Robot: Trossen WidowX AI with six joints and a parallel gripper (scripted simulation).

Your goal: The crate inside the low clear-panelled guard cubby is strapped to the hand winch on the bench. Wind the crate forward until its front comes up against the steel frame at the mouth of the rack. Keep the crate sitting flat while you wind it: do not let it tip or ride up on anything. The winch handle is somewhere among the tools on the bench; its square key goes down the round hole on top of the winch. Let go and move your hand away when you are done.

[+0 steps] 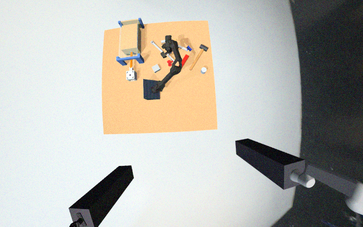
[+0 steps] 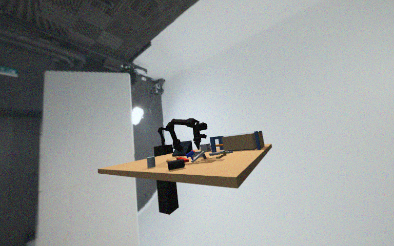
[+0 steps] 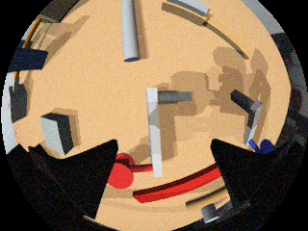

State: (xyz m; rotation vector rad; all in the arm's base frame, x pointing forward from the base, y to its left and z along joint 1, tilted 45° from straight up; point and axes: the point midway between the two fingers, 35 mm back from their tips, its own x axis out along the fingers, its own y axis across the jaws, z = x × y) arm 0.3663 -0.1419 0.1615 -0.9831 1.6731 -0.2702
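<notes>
The crate (image 1: 129, 39) (image 2: 241, 141) sits inside the clear-panelled cubby between two blue steel frames; the front frame (image 1: 121, 59) (image 2: 214, 144) stands at the mouth. An orange strap (image 1: 130, 61) runs from the crate to the white winch (image 1: 129, 75), which has a round hole on top. The winch handle (image 3: 154, 134) lies flat among the tools: a pale arm with a grey square key (image 3: 175, 96) at one end and a red knob (image 3: 119, 175) (image 1: 168, 63) at the other. My gripper (image 3: 166, 145) (image 1: 164, 53) (image 2: 197, 145) is open and empty, and it hangs above the handle, pointing down.
Around the handle lie a grey rod (image 3: 130, 22) (image 1: 156, 46), a red bar (image 3: 183, 187) (image 1: 185, 59), a grey block (image 3: 58, 131) (image 1: 155, 68) and a blue-handled tool (image 3: 258, 145) (image 1: 185, 49). A hammer (image 1: 198, 55) and a white cylinder (image 1: 203, 70) lie farther right.
</notes>
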